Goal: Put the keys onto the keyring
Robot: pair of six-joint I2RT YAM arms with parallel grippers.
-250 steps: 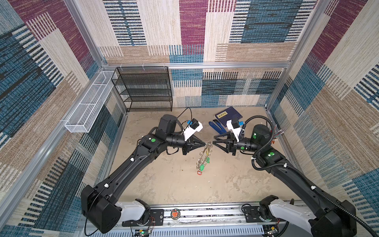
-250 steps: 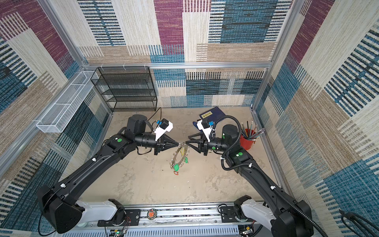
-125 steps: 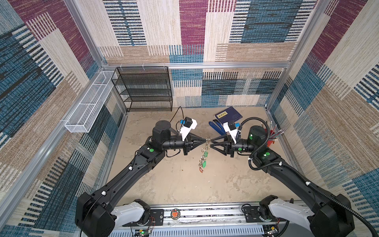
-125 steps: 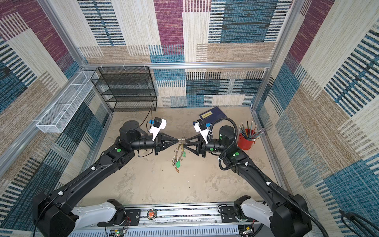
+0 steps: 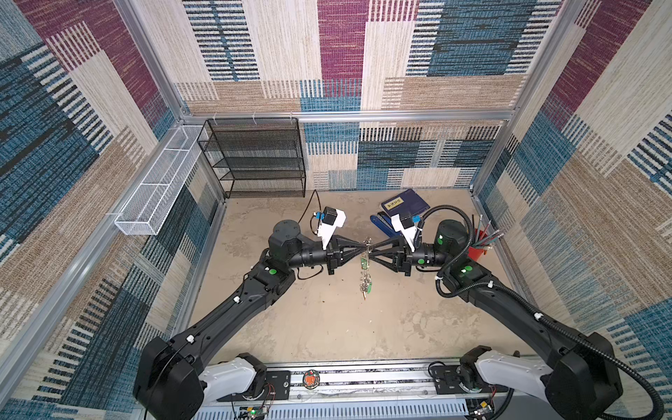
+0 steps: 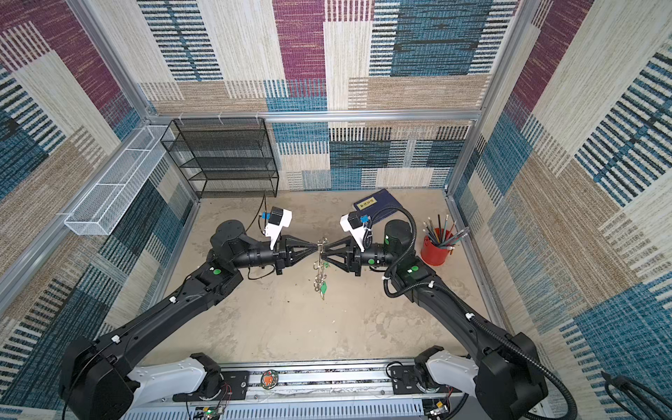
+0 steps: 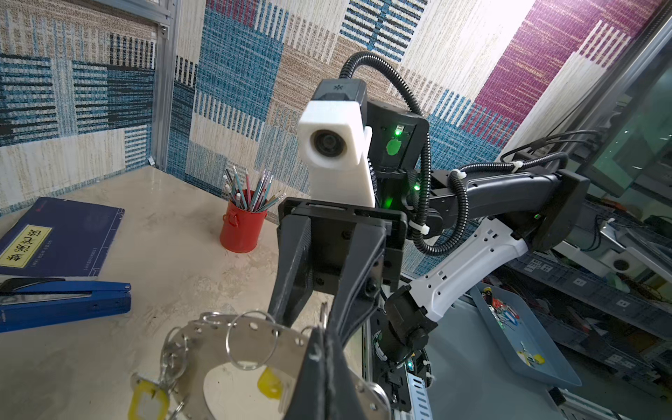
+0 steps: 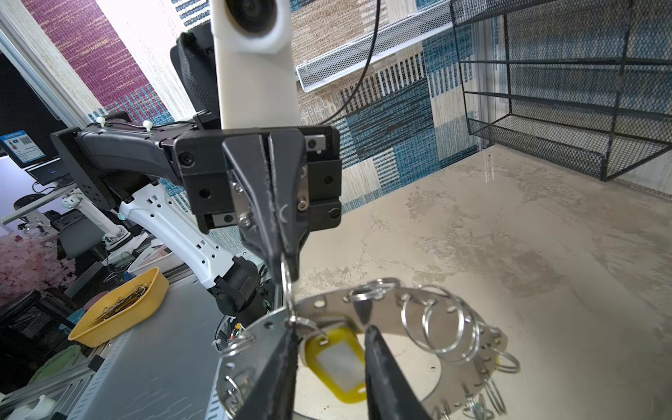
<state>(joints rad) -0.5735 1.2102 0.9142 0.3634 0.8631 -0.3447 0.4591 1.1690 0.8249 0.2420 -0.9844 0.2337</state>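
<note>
Both arms meet in the air above the middle of the tabletop, with the keyring hanging between them, clear of the surface. In both top views it shows edge-on.

The left end effector has its fingers pressed together. As far as I can make out, they pinch one of the split rings at the disc's rim. The right end effector comes in from the opposite side. Its fingers stand apart with a yellow-tagged key between them, right against the disc. I cannot tell whether the pads already bite on that tag or only bracket it.

Other keys with green tags dangle from the low end of the disc, so part of the job looks done.

To my eye the step in hand is working this yellow-tagged key onto its ring, one arm steadying and the other feeding. The next move calls for the right fingers to settle squarely on the tag. The key's loop then has to be walked round the ring's coil in small turns. The left pinch must not slacken, since the disc hangs free and would swing.
</note>
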